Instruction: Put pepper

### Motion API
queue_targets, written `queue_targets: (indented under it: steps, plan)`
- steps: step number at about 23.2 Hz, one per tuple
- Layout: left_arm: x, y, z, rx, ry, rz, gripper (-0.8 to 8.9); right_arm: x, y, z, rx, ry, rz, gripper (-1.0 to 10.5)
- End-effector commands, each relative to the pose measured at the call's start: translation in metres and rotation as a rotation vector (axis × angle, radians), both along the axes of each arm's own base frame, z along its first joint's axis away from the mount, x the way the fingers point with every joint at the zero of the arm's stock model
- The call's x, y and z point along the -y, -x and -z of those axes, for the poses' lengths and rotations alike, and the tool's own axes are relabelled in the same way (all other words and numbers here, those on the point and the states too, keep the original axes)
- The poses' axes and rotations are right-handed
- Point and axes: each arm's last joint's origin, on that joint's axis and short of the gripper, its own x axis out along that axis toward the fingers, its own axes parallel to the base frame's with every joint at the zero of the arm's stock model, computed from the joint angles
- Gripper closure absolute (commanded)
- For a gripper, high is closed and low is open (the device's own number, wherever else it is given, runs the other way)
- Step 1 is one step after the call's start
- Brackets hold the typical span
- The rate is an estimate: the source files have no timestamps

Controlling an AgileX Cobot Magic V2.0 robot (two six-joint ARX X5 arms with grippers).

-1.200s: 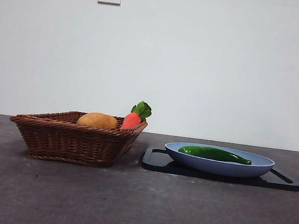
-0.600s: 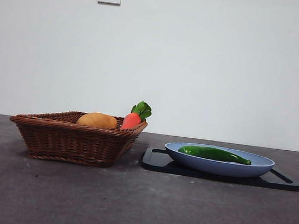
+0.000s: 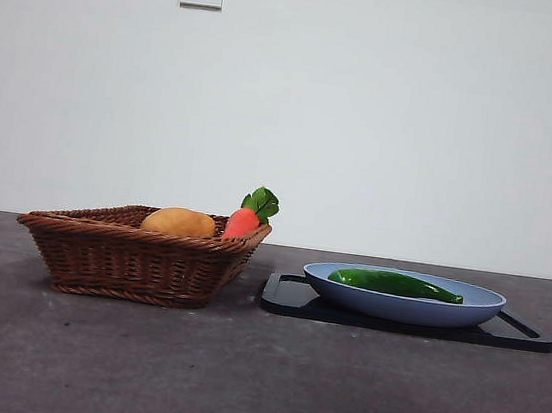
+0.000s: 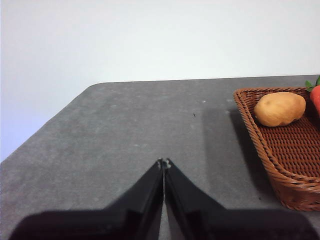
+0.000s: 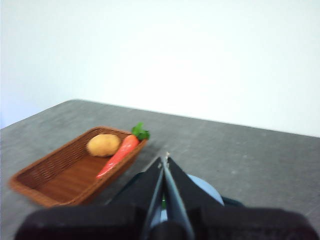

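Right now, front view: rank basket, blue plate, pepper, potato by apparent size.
1. basket, widest and tallest.
2. blue plate, slightly narrower and much flatter.
3. pepper, lying in the plate.
4. potato, though the basket rim hides its lower part, so its full size is unsure.

My right gripper point(image 5: 164, 159) hides most of the blue plate point(image 5: 205, 187), and the left wrist picture's edge cuts off the carrot point(image 4: 316, 99).
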Motion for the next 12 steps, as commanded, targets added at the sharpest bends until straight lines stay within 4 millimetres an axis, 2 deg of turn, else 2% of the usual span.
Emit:
queue_targets:
  steps: [1,7,12]
  plan:
    - [0.000,0.000,0.002,0.003,0.006,-0.002,8.05,0.001,-0.005,0.034,0.011,-0.039,0.046,9.4]
    - [0.000,0.000,0.002,0.003,0.006,-0.002,8.05,0.003,-0.011,0.091,-0.046,-0.079,0.144,9.4]
    - [0.000,0.000,0.002,0.003,0.006,-0.002,8.05,0.004,-0.014,0.120,-0.090,-0.098,0.168,9.4]
